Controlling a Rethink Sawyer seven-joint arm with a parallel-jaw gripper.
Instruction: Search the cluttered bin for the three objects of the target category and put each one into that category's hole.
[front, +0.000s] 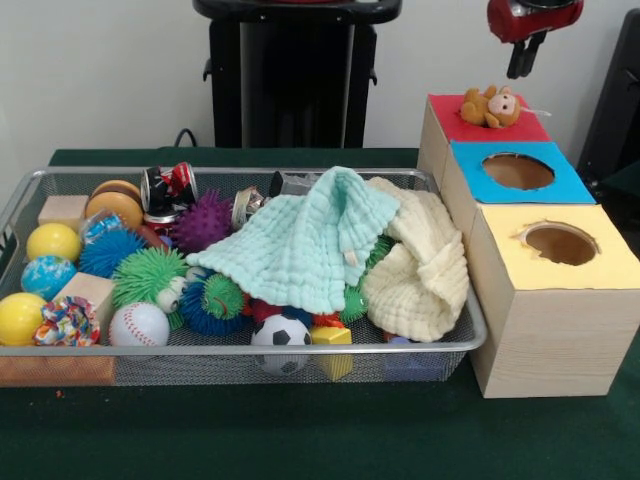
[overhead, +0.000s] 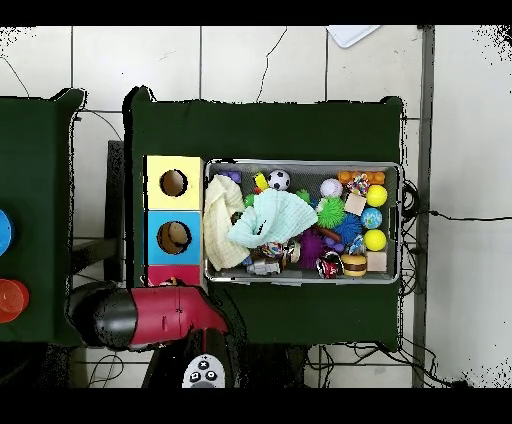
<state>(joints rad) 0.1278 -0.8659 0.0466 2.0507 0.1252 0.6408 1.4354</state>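
Note:
The wire mesh bin (front: 240, 350) fills the left and middle of the table and is full of clutter; it also shows in the overhead view (overhead: 300, 281). A tan-brown plush monkey (front: 490, 105) lies on the red surround (front: 445, 115) of the pale wooden box, covering the hole there. My gripper (front: 520, 72) hangs just above and a little right of the monkey, apart from it and holding nothing. In the overhead view my red arm (overhead: 170, 312) covers most of the red end (overhead: 172, 274) of the box. No tiger toy shows.
A mint cloth (front: 300, 245) and a cream cloth (front: 420, 265) drape over the bin's right half. Spiky balls (front: 205, 220), a baseball (front: 138, 325), a soccer ball (front: 281, 335), yellow balls and wooden blocks fill the left. The blue hole (front: 517, 171) and yellow hole (front: 560, 243) are open.

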